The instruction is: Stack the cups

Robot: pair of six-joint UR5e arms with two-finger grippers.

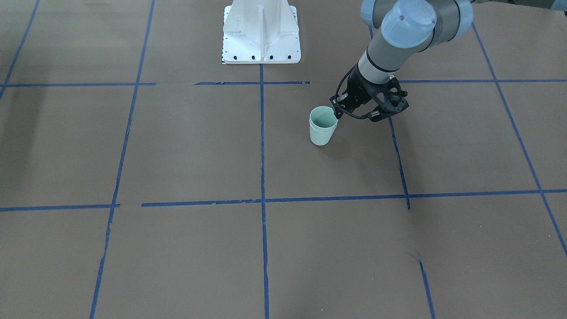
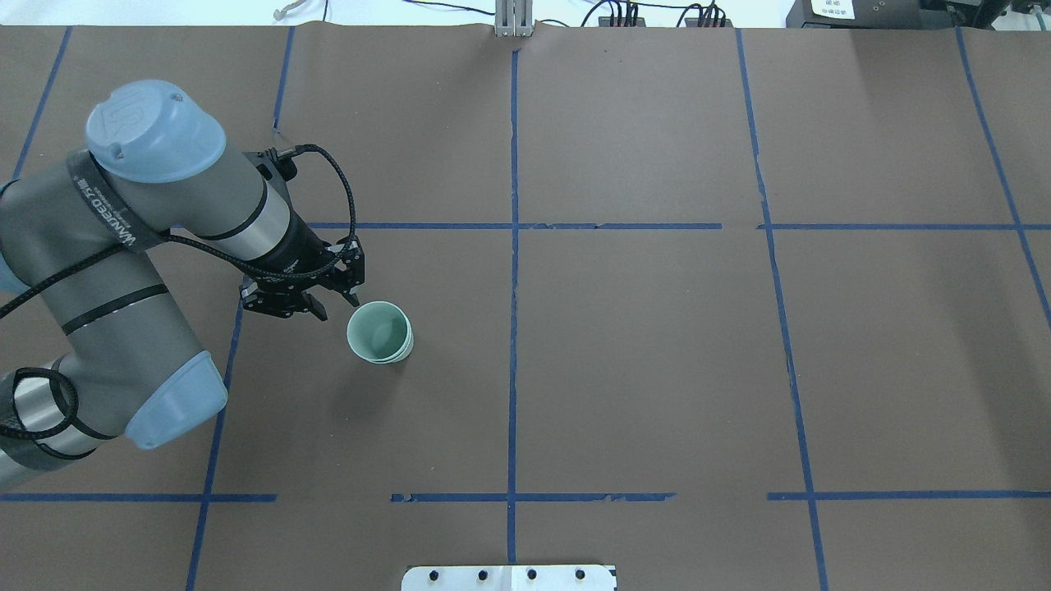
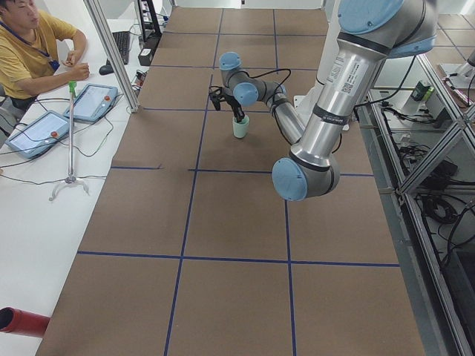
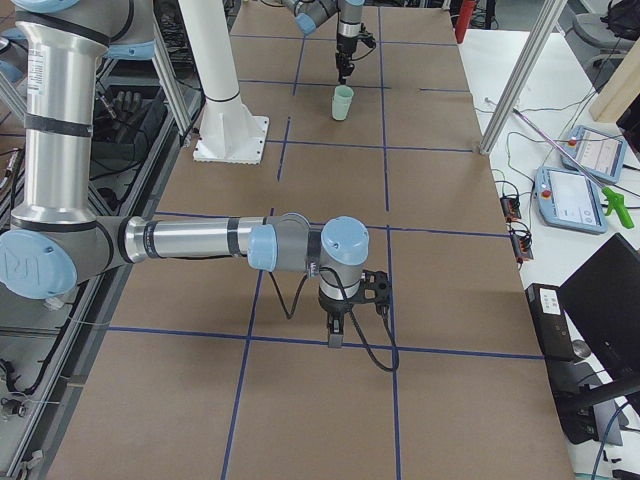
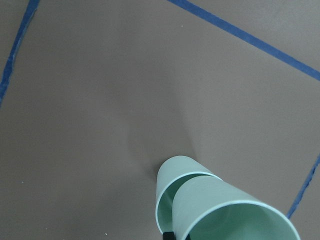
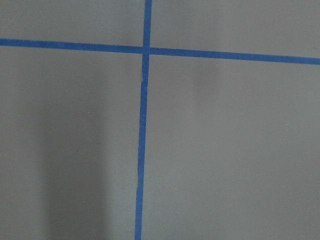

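Note:
Two pale mint-green cups (image 2: 379, 332) stand nested, one inside the other, on the brown table; they also show in the front view (image 1: 322, 126) and at the bottom of the left wrist view (image 5: 210, 205). The inner cup sits a little tilted in the outer one. My left gripper (image 2: 335, 305) is open just beside the stack's rim on the robot's left side, one fingertip (image 2: 355, 297) close to the rim, and holds nothing. My right gripper (image 4: 335, 335) hangs low over bare table far from the cups; it is empty, but I cannot tell whether it is open or closed.
The white robot base (image 1: 261, 33) stands at the table's near edge. Blue tape lines (image 2: 513, 246) divide the brown surface. An operator (image 3: 30, 52) sits by tablets beyond the table's far side.

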